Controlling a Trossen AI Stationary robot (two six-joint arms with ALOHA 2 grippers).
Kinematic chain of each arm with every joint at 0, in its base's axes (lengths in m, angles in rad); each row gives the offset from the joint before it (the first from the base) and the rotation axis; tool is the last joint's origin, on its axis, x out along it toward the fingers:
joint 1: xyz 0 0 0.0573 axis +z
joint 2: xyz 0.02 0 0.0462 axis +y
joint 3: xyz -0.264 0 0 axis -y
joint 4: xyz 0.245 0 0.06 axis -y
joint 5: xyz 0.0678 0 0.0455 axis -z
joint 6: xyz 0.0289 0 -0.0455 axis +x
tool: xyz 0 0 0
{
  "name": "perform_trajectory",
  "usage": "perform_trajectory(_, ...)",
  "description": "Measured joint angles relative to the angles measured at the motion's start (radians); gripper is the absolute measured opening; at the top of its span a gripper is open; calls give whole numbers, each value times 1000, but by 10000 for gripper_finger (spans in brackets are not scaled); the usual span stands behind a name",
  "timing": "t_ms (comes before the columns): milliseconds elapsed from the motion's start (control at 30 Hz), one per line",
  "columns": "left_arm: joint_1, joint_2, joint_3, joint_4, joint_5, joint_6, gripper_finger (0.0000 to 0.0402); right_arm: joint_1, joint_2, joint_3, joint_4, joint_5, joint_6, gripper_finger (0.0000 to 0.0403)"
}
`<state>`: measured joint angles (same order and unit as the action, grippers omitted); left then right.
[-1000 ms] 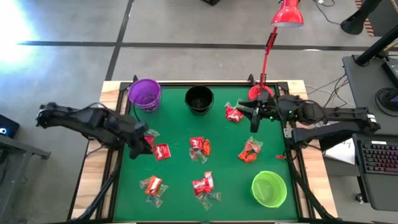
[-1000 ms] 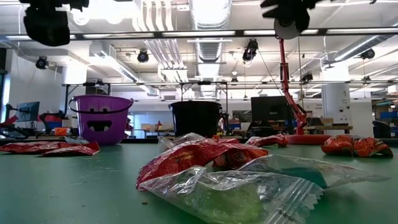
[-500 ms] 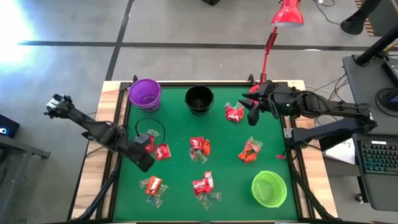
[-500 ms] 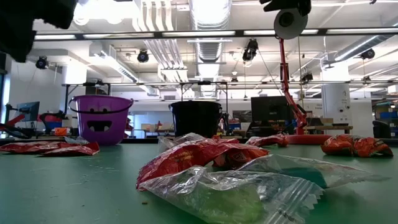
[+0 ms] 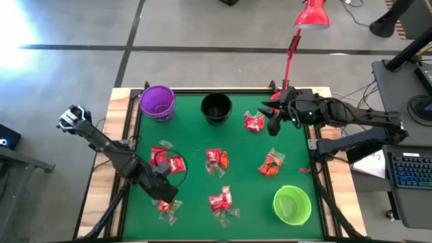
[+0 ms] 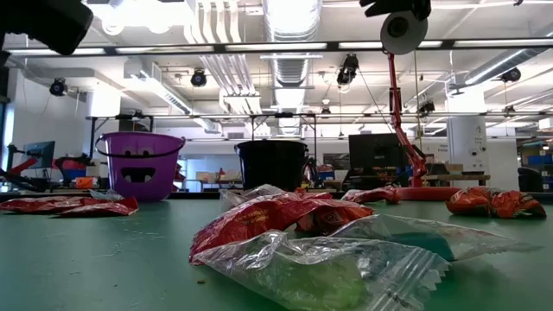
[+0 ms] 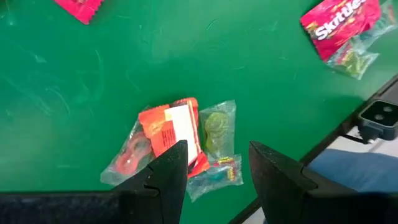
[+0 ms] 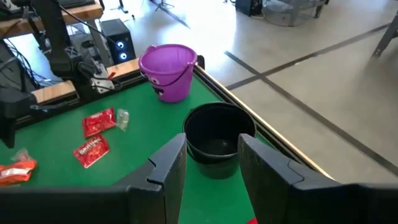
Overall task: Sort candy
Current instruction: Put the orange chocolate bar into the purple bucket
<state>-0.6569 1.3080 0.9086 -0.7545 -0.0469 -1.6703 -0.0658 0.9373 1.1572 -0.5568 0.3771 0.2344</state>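
Candy (image 7: 180, 140) beneath the open, empty left hand (image 7: 214, 171) shows in its wrist view and the high view.

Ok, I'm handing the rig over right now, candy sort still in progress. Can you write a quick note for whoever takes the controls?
Left gripper: open, empty, above the near-left candy pile.
Right gripper: open, empty, raised at the far right, facing the black bowl, with a red candy close by.
Candy: every piece seen lies on the green mat, in about six small clusters.
Bowls: purple bowl and black one along the far edge, green bowl near right. The green and black ones look empty; the purple one's inside is unclear.
Done: nothing visibly sorted.
Left: all of it.
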Motion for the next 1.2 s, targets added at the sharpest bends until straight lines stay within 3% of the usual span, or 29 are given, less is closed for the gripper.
perform_trajectory(333,-64,247,230,-244,4,-34,153,0,1,0,0,-2,0,137)
perform_trajectory(533,-70,333,294,-283,37,-34,153,0,0,-1,2,-2,0,137)
perform_trajectory(967,-65,394,273,-274,47,-101,153,0,1,-1,15,-14,0,137)
perform_trajectory(1200,-60,391,215,-156,63,-119,153,0,1,-1,14,-14,-2,137)
